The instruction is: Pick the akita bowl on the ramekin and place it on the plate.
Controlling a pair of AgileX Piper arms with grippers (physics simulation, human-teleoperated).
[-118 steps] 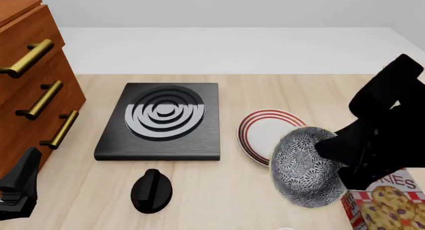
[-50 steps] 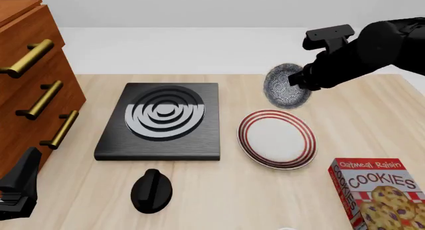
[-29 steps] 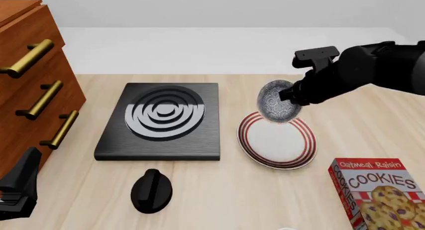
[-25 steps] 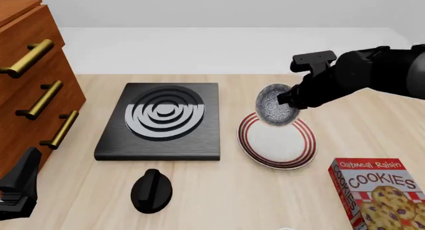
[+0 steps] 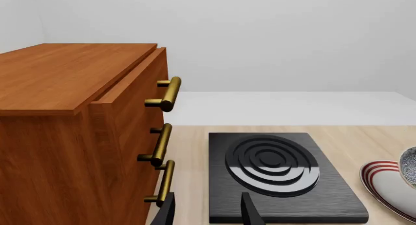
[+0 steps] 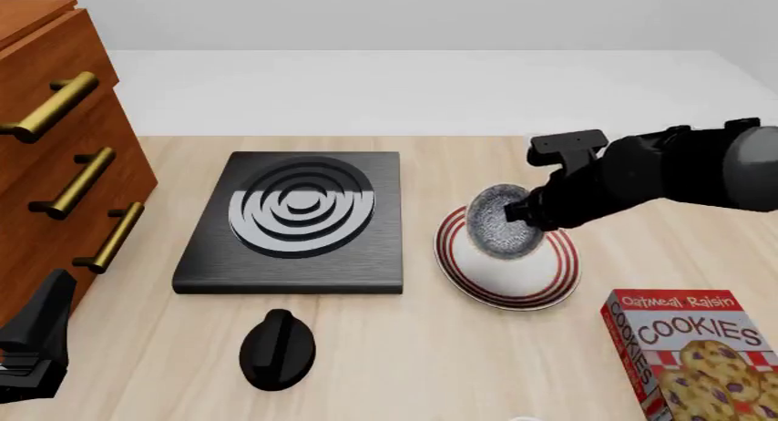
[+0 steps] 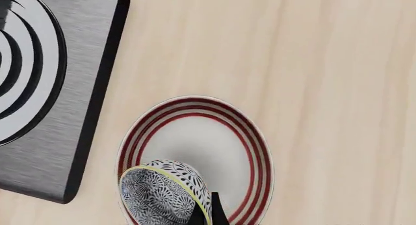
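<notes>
The akita bowl (image 6: 498, 223), grey and finely speckled, hangs tilted low over the far part of the plate (image 6: 511, 284), a white plate with red rings. My right gripper (image 6: 526, 213) is shut on the bowl's rim. In the right wrist view the akita bowl (image 7: 162, 196) lies over the plate (image 7: 195, 137), with the right gripper (image 7: 205, 216) pinching its edge. I cannot tell whether bowl and plate touch. My left gripper (image 6: 31, 348) rests at the near left, far from both; its fingers (image 5: 250, 210) stand apart with nothing between them. The ramekin is almost out of view, only its edge showing at the bottom of the front view.
A black square burner (image 6: 298, 222) with white rings lies left of the plate. A black knob-shaped object (image 6: 277, 348) sits near the front. A cookie box (image 6: 693, 353) stands at the front right. A wooden drawer cabinet (image 6: 61, 148) fills the left side.
My right gripper carried the bowl from the front right up past the plate's far side, then lowered it over the plate. The left arm has not moved.
</notes>
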